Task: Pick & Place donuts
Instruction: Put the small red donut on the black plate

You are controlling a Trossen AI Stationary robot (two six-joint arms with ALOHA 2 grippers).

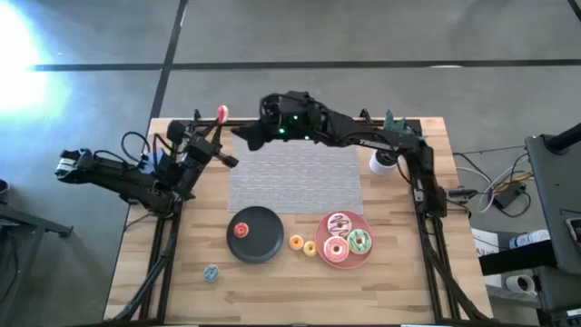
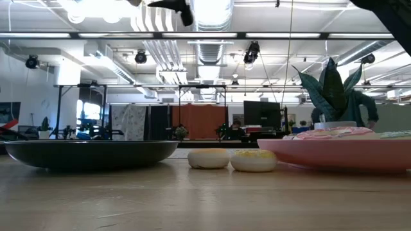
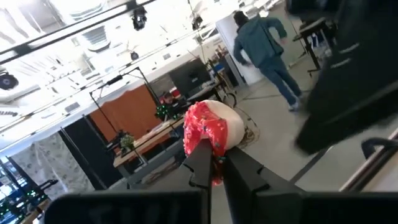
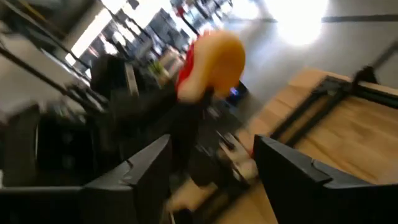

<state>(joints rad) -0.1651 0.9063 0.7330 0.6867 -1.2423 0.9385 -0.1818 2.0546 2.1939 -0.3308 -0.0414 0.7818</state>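
My left gripper [image 1: 221, 123] [image 3: 214, 163] is raised over the table's far left edge, shut on a donut with red frosting and a cream underside [image 1: 221, 113] [image 3: 211, 127]. My right gripper [image 1: 243, 135] [image 4: 211, 174] is open, reaching from the right toward that donut [image 4: 208, 59] without touching it. A small red donut [image 1: 241, 230] lies on the black plate [image 1: 263, 243]. The orange [image 1: 296, 242] and yellow [image 1: 310, 248] donuts lie on the table between the plates. The pink plate [image 1: 320, 227] carries white-pink [image 1: 339, 222], pink [image 1: 334, 250] and green [image 1: 359, 241] donuts. The teal donut [image 1: 211, 272] lies near the table's near edge. My left gripper pinches the red-frosted donut between its two fingers by one part of the ring's rim [image 3: 216, 149]. The rest of the ring stands out beyond the fingertips [image 3: 200, 163]. The donut is lifted clear, well above the table.
A grey mat [image 1: 295, 177] covers the table's middle. A white cup [image 1: 382, 163] and a green plant [image 2: 331, 90] stand at the far right. In the low view the black plate [image 2: 90, 154], two small donuts [image 2: 209, 158] [image 2: 253, 160] and the pink plate [image 2: 340, 153] line up.
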